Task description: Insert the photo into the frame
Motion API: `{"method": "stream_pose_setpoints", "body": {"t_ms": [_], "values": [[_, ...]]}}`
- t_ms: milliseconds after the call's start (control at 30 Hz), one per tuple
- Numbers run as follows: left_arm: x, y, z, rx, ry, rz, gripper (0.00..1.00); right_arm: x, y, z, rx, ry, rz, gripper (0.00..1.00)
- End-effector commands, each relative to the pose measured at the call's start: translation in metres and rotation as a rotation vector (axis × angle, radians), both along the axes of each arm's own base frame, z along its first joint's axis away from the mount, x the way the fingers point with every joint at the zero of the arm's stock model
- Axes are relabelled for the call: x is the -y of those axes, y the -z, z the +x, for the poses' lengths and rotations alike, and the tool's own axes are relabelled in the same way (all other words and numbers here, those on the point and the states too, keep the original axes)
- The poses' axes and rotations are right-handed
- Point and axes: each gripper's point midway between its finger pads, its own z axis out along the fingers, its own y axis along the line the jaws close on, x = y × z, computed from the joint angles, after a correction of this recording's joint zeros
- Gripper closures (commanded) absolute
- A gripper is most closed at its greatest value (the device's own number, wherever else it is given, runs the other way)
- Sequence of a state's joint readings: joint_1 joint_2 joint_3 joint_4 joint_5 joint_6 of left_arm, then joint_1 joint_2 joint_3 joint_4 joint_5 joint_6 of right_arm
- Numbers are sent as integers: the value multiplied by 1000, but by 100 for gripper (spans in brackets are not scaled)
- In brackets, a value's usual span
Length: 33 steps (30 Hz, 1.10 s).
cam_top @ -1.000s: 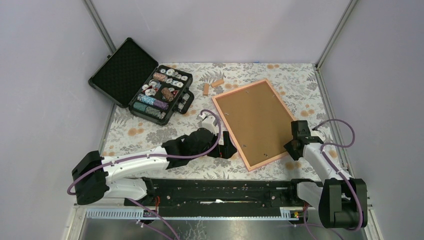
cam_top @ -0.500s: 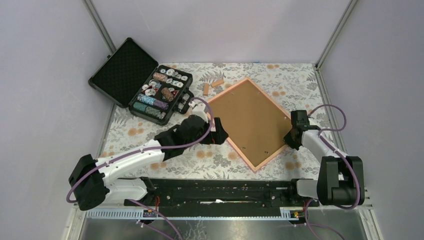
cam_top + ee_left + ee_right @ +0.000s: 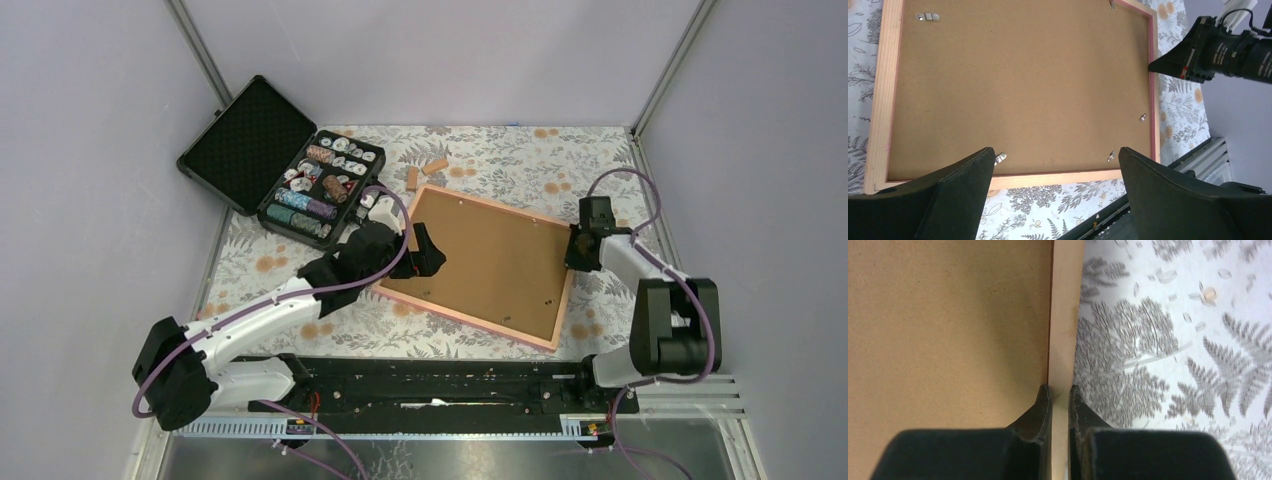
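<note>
Your frame (image 3: 470, 318) lies back-up on the flowered table (image 3: 262, 268), a brown board (image 3: 490, 265) set in it. Your right claw (image 3: 1059, 392) is clamped on its right-hand rail. Your left claw (image 3: 1056, 152) hangs spread wide over the frame's left end.

Matt brown board (image 3: 1018, 85) — smooth, pale wood frame (image 3: 881, 90) around it.
</note>
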<state>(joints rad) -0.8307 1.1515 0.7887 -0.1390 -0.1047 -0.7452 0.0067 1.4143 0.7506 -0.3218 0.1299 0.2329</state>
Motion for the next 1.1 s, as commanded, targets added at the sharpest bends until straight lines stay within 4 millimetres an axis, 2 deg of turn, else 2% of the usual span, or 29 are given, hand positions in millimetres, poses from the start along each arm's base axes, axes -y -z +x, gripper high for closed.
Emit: {"method": "stream_pose_setpoints", "body": {"t_ms": [0, 133, 267, 300, 367, 433, 533, 600, 633, 667, 733, 800, 900, 1067], "values": [[-8, 0, 5, 26, -23, -11, 1, -4, -5, 33, 4, -182, -37, 100], [-31, 25, 6, -3, -78, 37, 1, -11, -1, 55, -18, -297, -23, 100], [-53, 50, 8, -47, -144, 55, 1, -11, 12, 64, -45, -323, -27, 100], [-58, 53, 10, -57, -159, 55, 1, -9, 14, 64, -54, -317, -38, 94], [-65, 58, 15, -64, -187, 47, 1, -2, 13, 66, -55, -273, -66, 67], [-70, 63, 19, -68, -207, 38, 1, 0, 6, 66, -35, -240, -74, 53], [-74, 67, 25, -78, -228, 11, 1, 10, -15, 63, -5, -126, -106, 37], [-73, 66, 26, -60, -229, -17, 1, 12, -34, 61, 29, -5, -89, 5], [-73, 65, 27, -51, -227, -24, 1, 7, -42, 56, 31, 54, -42, 1], [-74, 65, 28, -44, -226, -26, 1, -4, -46, 50, 23, 82, 27, 0], [-76, 69, 30, -48, -224, -8, 1, -38, -47, 38, -1, 62, 221, 0], [-75, 74, 32, -54, -212, 3, 1, -58, -48, 19, -65, 33, 326, 0], [-74, 83, 36, -69, -195, 7, 1, -58, -41, -2, -111, 64, 334, 0], [-74, 98, 41, -94, -181, 38, 3, -69, -31, -18, -86, 78, 407, 0]]}}
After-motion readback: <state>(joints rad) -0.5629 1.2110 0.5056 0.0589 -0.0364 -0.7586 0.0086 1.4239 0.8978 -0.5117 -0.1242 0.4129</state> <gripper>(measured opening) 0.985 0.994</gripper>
